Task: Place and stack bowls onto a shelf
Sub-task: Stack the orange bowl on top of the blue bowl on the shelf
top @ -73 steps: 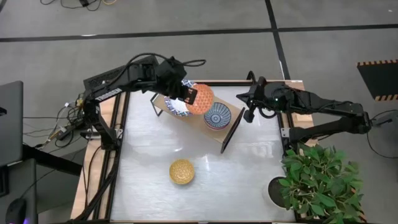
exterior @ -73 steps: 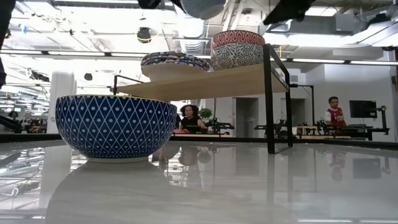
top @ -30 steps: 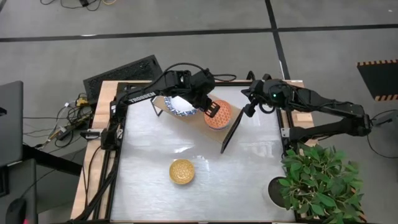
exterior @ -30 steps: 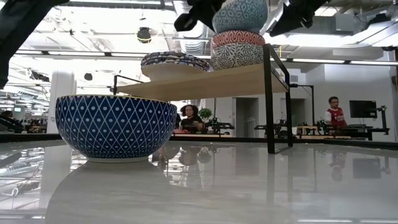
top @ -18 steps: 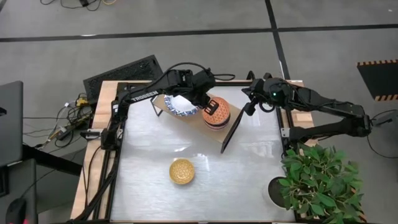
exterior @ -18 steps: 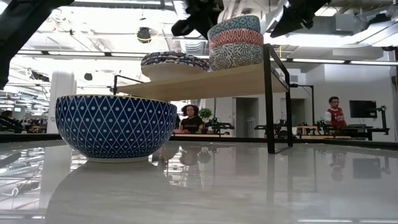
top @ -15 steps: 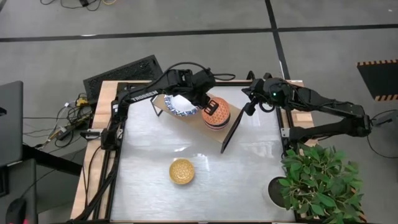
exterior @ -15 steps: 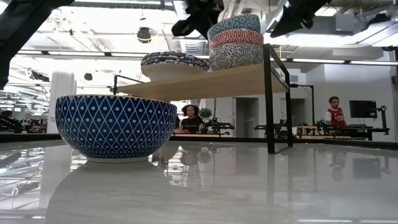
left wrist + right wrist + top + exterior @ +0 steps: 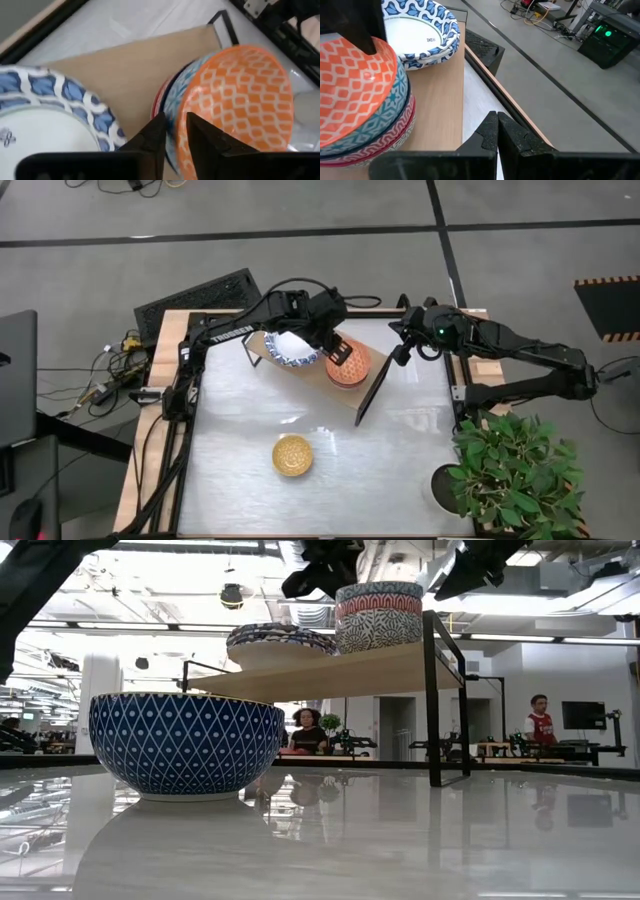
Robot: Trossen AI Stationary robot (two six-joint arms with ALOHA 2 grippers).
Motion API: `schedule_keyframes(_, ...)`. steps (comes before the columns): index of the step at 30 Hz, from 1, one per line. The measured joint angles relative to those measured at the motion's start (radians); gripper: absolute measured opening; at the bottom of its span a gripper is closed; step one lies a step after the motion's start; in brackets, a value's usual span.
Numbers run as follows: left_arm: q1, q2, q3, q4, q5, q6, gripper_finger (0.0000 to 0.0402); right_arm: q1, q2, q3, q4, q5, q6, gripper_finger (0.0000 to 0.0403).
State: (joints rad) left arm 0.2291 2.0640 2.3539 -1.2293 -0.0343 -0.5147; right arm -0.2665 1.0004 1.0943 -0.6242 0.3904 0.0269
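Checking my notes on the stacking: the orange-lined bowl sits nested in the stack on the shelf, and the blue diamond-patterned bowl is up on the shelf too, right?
Not quite. The blue diamond-patterned bowl stands on the table, as the low view shows. The orange-lined bowl is nested on the shelf.

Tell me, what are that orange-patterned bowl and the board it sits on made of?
The orange-patterned bowl looks like glazed ceramic: its painted lattice shows under a smooth, slightly shiny surface, though coated plastic can't be ruled out. The shelf board appears to be light wood or wood-look laminate, matte and pale tan, with faint grain. Its legs look like thin black metal.
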Motion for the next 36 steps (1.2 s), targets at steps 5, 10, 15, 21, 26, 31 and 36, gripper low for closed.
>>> schedule_keyframes(5, 0.001, 0.000, 0.001, 0.015, 0.006, 0.013, 0.0087, 0.000, 0.000, 0.000, 0.012, 0.000, -0.002, 0.0023)
schedule_keyframes(10, 0.018, -0.012, 0.002, 0.011, 0.078, 0.006, 0.0101, -0.013, 0.003, 0.000, 0.172, -0.101, -0.058, 0.0023)
schedule_keyframes(15, 0.034, -0.035, 0.002, 0.012, 0.148, -0.002, 0.0103, -0.060, 0.043, 0.001, 0.314, -0.351, -0.077, 0.0023)
schedule_keyframes(21, 0.042, -0.085, 0.002, 0.013, 0.153, -0.003, 0.0103, -0.084, 0.120, -0.010, 0.328, -0.557, -0.080, 0.0023)
schedule_keyframes(26, 0.042, -0.132, 0.002, 0.013, 0.125, -0.004, 0.0103, -0.075, 0.147, -0.055, 0.354, -0.576, -0.097, 0.0021)
schedule_keyframes(31, 0.042, -0.164, 0.002, 0.016, 0.072, -0.004, 0.0103, -0.075, 0.136, -0.119, 0.398, -0.577, -0.107, 0.0020)
schedule_keyframes(36, 0.042, -0.170, 0.002, 0.017, 0.055, -0.004, 0.0103, -0.075, 0.137, -0.135, 0.403, -0.577, -0.112, 0.0019)
